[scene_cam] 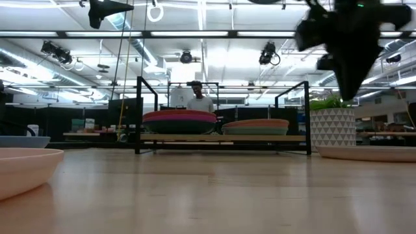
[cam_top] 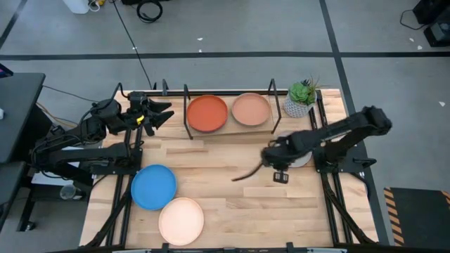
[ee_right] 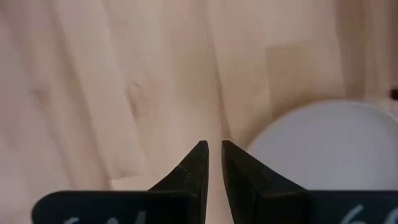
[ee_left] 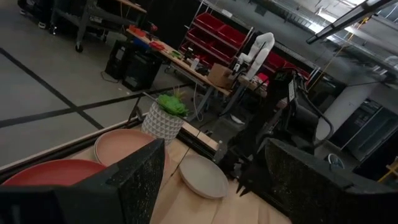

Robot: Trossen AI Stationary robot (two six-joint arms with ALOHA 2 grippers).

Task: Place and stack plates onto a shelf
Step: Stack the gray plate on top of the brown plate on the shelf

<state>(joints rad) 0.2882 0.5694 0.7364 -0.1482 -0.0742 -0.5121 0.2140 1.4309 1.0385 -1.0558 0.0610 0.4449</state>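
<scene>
The shelf point(cam_top: 232, 130) stands at the table's far edge with two stacks on its board: an orange-topped stack point(cam_top: 207, 113) on the left and a tan-topped stack point(cam_top: 251, 109) on the right. A bright blue plate point(cam_top: 153, 186) and a cream plate point(cam_top: 181, 220) lie flat at the near left. A grey plate point(ee_right: 329, 140) lies flat at the right, mostly under the right arm. My right gripper point(ee_right: 211, 152) is shut and hangs over bare wood just left of the grey plate. My left gripper point(ee_left: 214, 186) is open, raised beside the shelf's left end point(cam_top: 167, 114).
A potted plant point(cam_top: 302, 98) in a white patterned pot stands at the shelf's right end. Black wire loops point(cam_top: 188, 109) rise from the shelf frame. Bare tabletop point(cam_top: 225, 197) lies between the near-left plates and the right arm. A person point(scene_cam: 198, 101) shows beyond the shelf in the low view.
</scene>
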